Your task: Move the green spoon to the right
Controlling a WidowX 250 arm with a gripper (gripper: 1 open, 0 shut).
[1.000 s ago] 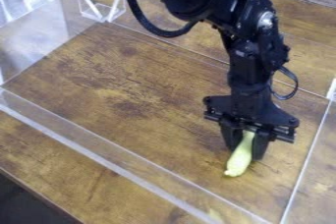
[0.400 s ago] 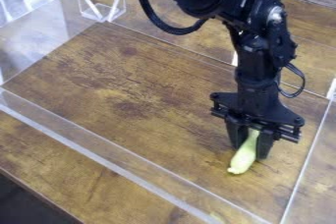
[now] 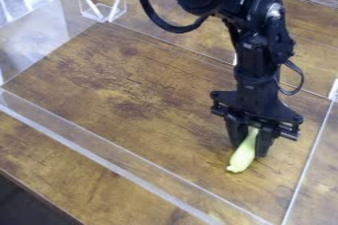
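The green spoon [image 3: 242, 156] is a slender yellow-green piece lying on the wooden tabletop [image 3: 132, 81] near the front right. My gripper [image 3: 255, 140] points straight down over its upper end, with the black fingers shut on that end. The spoon's lower end sticks out toward the front, resting on the wood. Its top end is hidden between the fingers.
A clear acrylic wall [image 3: 93, 140] runs along the front and left of the table, with another clear edge [image 3: 314, 145] close on the right of the gripper. A clear stand [image 3: 106, 7] sits at the back left. The black arm [image 3: 218, 2] reaches in from the top.
The gripper and spoon shifted slightly right and toward the back between the earliest frame and now; the fingers stayed shut on the spoon.
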